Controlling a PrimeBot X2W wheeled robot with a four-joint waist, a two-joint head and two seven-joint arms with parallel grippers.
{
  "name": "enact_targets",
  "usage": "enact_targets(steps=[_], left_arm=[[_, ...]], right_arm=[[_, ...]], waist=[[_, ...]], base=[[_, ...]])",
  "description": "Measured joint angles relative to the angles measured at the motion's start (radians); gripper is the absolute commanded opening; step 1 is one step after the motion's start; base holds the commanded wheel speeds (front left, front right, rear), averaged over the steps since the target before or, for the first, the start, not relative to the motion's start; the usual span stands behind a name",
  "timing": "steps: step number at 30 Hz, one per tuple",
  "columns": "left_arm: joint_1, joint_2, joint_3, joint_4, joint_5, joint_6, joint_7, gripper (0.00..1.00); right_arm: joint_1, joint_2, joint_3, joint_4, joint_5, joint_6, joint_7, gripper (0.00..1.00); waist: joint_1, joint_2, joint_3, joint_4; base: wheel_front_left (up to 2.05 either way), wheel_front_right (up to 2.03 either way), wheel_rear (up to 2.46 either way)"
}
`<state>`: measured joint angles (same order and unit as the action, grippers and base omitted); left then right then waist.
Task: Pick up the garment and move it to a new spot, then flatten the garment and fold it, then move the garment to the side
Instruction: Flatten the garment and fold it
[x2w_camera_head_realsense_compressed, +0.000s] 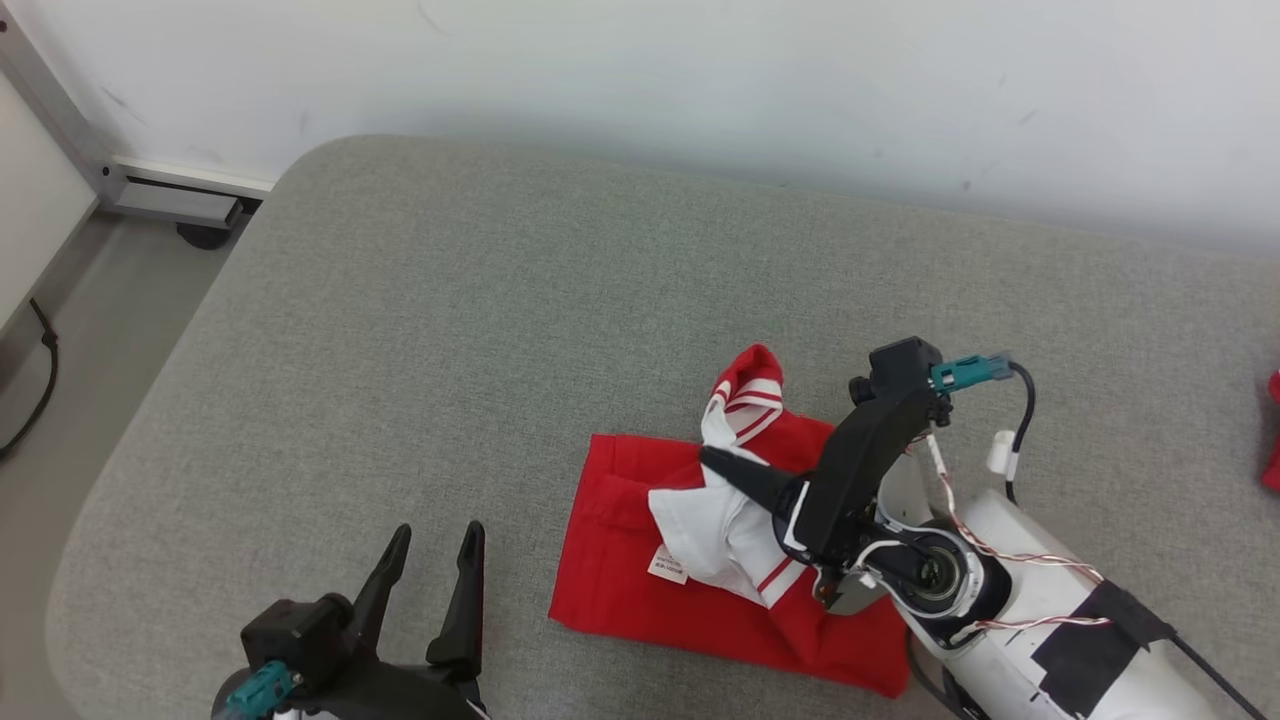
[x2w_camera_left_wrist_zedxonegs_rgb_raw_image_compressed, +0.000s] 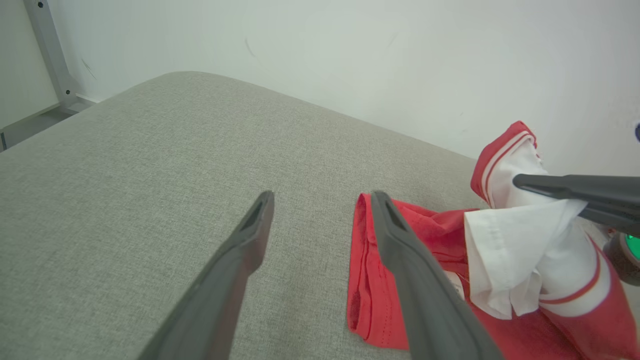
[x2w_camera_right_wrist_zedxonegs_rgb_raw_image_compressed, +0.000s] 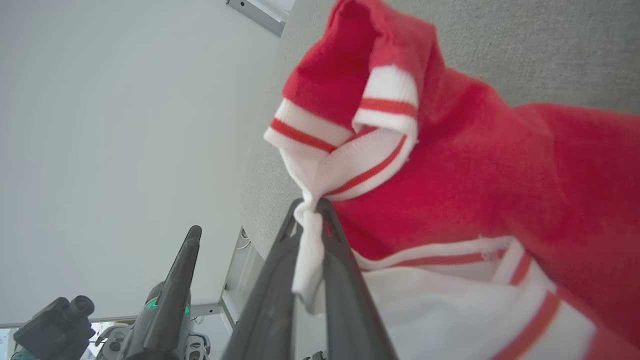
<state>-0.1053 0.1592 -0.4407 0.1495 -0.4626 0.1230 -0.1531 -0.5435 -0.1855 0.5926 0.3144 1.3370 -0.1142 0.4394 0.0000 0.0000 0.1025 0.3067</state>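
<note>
Pinching a fold of white trim, the right gripper has its jaws clamped narrow on the garment. The rest of the red cloth lies flat under the fingertips on the grey padded surface. The left gripper hangs jaws wide, holding nothing, with the garment's edge just beside its right finger. Best play, I'd say: carry that fold low and smooth, without dragging the layer beneath.
</note>
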Motion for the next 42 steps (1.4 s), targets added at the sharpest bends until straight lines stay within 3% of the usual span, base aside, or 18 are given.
enact_targets(steps=[14, 16, 17, 29, 34, 35, 38, 42], left_arm=[[-0.007, -0.010, -0.007, 0.026, 0.000, -0.001, -0.002, 1.00], [-0.008, -0.012, -0.008, 0.030, 0.000, -0.001, -0.005, 1.00], [-0.009, -0.014, -0.008, 0.033, 0.000, -0.001, -0.005, 1.00], [-0.005, -0.007, 0.002, 0.053, -0.003, -0.001, -0.015, 1.00], [0.001, 0.001, 0.003, 0.051, -0.003, -0.001, -0.016, 1.00], [0.007, 0.003, 0.003, 0.046, -0.002, -0.001, -0.024, 1.00], [0.023, 0.011, 0.000, 0.035, 0.012, -0.001, -0.025, 1.00], [0.024, 0.031, 0.000, 0.023, 0.036, -0.001, -0.033, 1.00]], right_arm=[[-0.022, 0.041, 0.026, 0.075, -0.003, 0.000, -0.001, 0.00], [-0.023, 0.044, 0.027, 0.087, -0.003, 0.001, -0.001, 0.43], [-0.023, 0.047, 0.027, 0.095, -0.003, 0.002, -0.008, 1.00], [-0.039, 0.035, -0.036, 0.110, 0.000, 0.040, -0.063, 1.00], [-0.015, -0.053, -0.034, 0.089, -0.051, 0.045, -0.092, 1.00], [0.013, -0.102, -0.017, 0.075, -0.092, 0.045, -0.100, 1.00], [0.042, -0.170, 0.016, 0.067, -0.163, 0.043, -0.107, 1.00], [0.059, -0.206, 0.039, 0.064, -0.197, 0.034, -0.107, 1.00]], waist=[[0.0000, 0.0000, 0.000, 0.010], [0.0000, 0.0000, -0.002, 0.011], [0.0000, 0.0000, -0.003, 0.012], [0.0000, 0.0000, -0.026, -0.010], [-0.0001, 0.0000, -0.039, -0.030], [0.0000, 0.0000, -0.043, -0.039], [0.0000, 0.0000, -0.049, -0.052], [0.0000, 0.0000, -0.054, -0.065]], base=[[0.00, 0.00, 0.00], [0.00, 0.00, 0.00], [0.00, 0.00, 0.00], [0.00, 0.00, 0.00], [0.00, 0.00, 0.00], [0.00, 0.00, 0.00], [0.00, 0.00, 0.00], [0.00, 0.00, 0.00]])
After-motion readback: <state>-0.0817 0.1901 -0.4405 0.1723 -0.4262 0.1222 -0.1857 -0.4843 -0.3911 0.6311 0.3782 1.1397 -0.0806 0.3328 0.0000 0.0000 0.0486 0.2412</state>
